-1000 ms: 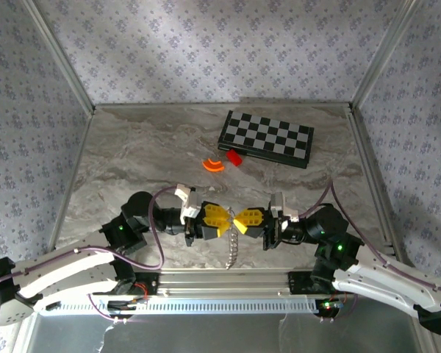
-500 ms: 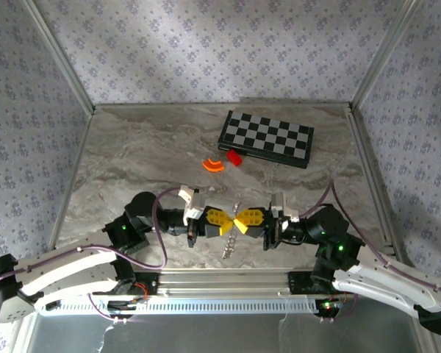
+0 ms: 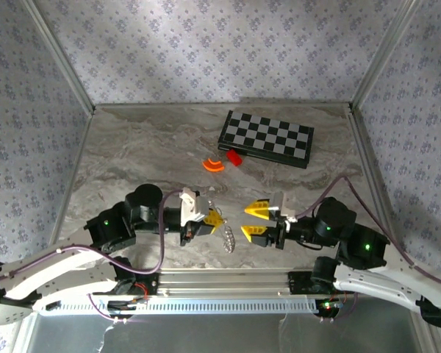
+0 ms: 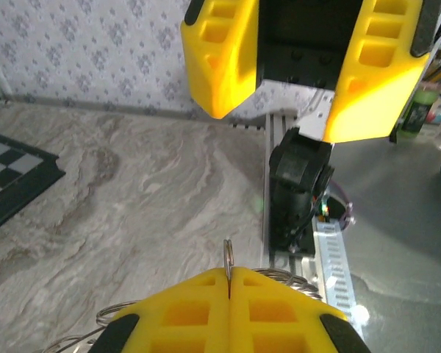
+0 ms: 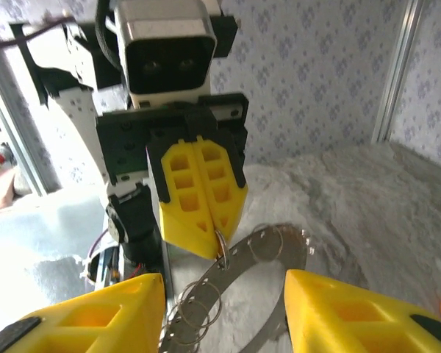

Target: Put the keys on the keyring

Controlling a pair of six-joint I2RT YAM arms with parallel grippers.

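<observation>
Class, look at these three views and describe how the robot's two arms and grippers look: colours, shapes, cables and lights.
Both arms have white lower shells and black rounded joints: the left arm and right arm match. A purplish cable loops along each. Small green lights glow on the joints. The left gripper and right gripper have yellow wedge-shaped fingers with rectangular pockets.

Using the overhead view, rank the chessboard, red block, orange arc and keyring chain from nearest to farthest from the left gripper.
From the left gripper:
1. keyring chain, pinched in it, trailing to its right
2. orange arc, farther back, mid-table
3. red block, just right of the arc
4. chessboard, back right
</observation>
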